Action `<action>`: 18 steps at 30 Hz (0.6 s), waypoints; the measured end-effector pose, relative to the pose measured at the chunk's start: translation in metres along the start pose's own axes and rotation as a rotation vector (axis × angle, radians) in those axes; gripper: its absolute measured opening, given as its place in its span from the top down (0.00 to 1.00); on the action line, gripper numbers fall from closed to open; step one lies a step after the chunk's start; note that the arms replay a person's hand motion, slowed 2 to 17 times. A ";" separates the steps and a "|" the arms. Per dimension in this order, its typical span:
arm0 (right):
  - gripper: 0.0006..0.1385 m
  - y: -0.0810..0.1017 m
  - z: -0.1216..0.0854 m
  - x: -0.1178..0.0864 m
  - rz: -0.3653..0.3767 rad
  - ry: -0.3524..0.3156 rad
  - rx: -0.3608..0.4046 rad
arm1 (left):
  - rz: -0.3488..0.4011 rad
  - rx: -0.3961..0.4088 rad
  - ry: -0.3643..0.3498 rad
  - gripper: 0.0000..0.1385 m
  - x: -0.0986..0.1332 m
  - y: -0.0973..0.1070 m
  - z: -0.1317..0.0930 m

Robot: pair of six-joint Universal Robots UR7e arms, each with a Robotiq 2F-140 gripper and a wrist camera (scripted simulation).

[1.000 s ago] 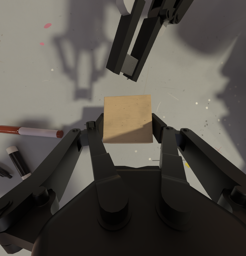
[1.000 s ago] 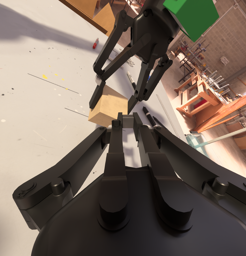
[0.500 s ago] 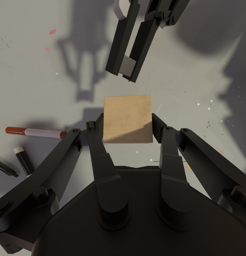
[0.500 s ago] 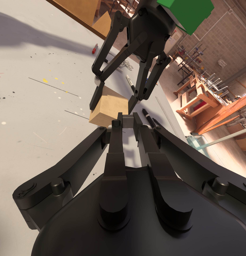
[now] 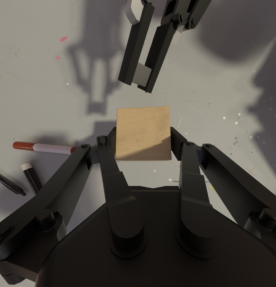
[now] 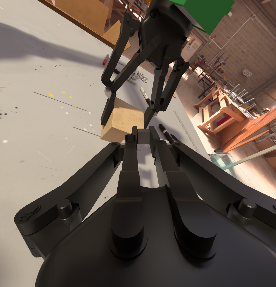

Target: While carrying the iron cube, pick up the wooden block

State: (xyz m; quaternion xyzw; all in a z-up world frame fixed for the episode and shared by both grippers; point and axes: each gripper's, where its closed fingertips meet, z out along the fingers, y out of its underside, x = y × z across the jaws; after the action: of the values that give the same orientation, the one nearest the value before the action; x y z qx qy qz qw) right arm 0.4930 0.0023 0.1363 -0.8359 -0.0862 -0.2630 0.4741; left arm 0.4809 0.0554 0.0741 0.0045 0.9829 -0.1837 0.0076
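Far left in the left wrist view, the red-capped marker (image 5: 44, 148) and the black marker (image 5: 30, 177) sit further toward the centre of the picture than they did a second ago, and the tabletop (image 5: 41, 93) marks have drifted the same way, so we read our camera as having risen and slid a little. In the middle, the wooden block (image 5: 143, 133) fills the same spot between our left gripper (image 5: 143, 143) fingers as before, clamped on both side faces; it travels with us. In the right wrist view its shadow falls apart from its lower edge, which suggests it is off the table. To the right and beyond, the right gripper (image 5: 139, 77) is clenched on the small grey iron cube (image 5: 141, 74), hanging in the air just past the block without touching it, a shade nearer to it than a second ago. We judge both holds secure and the pick-up nearly done; what remains is to go on rising without the two grippers meeting
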 end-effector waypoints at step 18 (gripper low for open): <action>0.86 0.002 0.002 -0.003 -0.015 -0.011 -0.018 | 0.019 -0.036 -0.037 0.42 -0.001 0.002 0.003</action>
State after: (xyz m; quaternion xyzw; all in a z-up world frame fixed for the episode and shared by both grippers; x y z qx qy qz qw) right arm 0.4917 0.0035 0.1325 -0.8409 -0.0925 -0.2626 0.4641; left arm 0.4818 0.0565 0.0703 0.0101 0.9857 -0.1657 0.0274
